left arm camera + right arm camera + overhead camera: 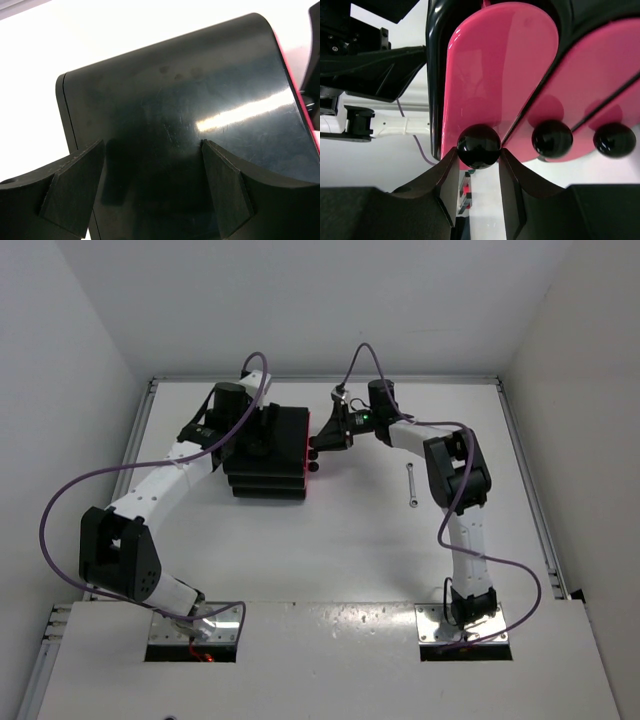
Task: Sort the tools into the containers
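Black knob (478,145) of top pink drawer (495,75) between fingers (445,185) of right tool (478,159)

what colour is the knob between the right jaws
Glossy black knob, on a pink drawer front; clearest in the right wrist view.

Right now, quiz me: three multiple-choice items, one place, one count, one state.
1. The wrench lies: A) on the table, right of the drawer unit; B) atop the unit; C) in a drawer.
2. Black knobs in the right wrist view: A) two; B) three; C) four.
3. The left gripper is: A) open over the unit's top; B) shut on scissors; C) shut on a knob.
Answers: 1A, it lies on bare table; 2B, three show in a row; 3A, fingers apart, nothing between.
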Controlling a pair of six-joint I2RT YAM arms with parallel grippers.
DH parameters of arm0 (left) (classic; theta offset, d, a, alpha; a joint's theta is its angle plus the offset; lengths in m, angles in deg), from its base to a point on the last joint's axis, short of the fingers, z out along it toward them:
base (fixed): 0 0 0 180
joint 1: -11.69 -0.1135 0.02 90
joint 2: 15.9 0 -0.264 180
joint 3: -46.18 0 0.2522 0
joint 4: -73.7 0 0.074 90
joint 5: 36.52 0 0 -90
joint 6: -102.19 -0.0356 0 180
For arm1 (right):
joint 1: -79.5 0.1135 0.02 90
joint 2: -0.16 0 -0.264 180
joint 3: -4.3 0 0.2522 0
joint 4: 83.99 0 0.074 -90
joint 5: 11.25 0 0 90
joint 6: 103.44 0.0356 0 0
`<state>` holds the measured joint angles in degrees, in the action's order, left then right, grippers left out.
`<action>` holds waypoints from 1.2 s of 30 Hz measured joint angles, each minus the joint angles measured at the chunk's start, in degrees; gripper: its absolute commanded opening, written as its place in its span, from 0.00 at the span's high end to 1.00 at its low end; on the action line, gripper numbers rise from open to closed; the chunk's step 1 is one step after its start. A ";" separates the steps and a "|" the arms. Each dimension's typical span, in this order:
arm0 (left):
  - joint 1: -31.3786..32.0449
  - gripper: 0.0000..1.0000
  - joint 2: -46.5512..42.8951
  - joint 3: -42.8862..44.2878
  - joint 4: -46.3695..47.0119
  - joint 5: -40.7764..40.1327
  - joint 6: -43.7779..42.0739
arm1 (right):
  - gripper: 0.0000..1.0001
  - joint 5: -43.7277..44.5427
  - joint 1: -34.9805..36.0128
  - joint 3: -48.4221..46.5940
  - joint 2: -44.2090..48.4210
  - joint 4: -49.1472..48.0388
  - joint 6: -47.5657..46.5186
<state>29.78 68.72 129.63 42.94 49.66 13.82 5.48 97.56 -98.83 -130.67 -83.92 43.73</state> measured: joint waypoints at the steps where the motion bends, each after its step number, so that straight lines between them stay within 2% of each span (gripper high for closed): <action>1: 0.00 0.16 0.00 0.00 0.02 0.04 0.00 | 0.65 -0.02 0.28 -0.48 -0.44 -0.35 0.28; 8: 0.00 0.16 0.26 0.00 0.39 1.07 0.42 | 0.54 -0.48 1.55 -2.51 -2.25 -1.73 1.66; 16: 0.00 0.16 -0.59 -0.33 0.07 1.20 0.83 | 0.53 -0.59 1.44 -0.42 -1.62 -3.26 2.16; 22: -0.04 0.13 -7.41 -0.96 -2.12 -0.37 0.74 | 0.50 -0.81 -3.23 6.58 8.02 0.52 -0.17; 24: -0.39 0.12 -10.84 -0.79 -2.29 -1.60 0.74 | 0.49 -0.76 -6.45 6.84 12.31 4.63 -3.65; 25: -0.74 0.12 -12.11 -0.39 -2.67 -2.21 0.72 | 0.49 0.07 -8.74 6.45 15.17 9.77 -8.92; 26: -1.51 0.12 -13.03 0.20 -3.13 -2.73 0.70 | 0.49 1.75 -10.27 5.51 16.85 15.32 -14.27; 27: -2.58 0.12 -13.73 0.76 -3.50 -3.26 0.66 | 0.53 4.68 -11.98 3.43 18.32 23.21 -20.41; 29: -5.33 0.12 -14.64 1.03 -3.78 -4.48 0.61 | 0.54 13.88 -14.10 1.01 20.85 33.99 -31.08; 32: -9.90 0.12 -15.89 -1.42 -4.42 -6.16 0.50 | 0.56 28.46 -14.12 9.64 28.74 41.18 -41.13; 36: -14.84 0.12 -17.90 -7.45 -5.40 -8.22 0.07 | 0.56 43.82 -12.96 21.38 34.95 48.02 -48.50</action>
<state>14.93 50.81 122.18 37.54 41.44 13.89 49.30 84.60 -77.45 -95.72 -35.90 -4.77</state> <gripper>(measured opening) 0.884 0.447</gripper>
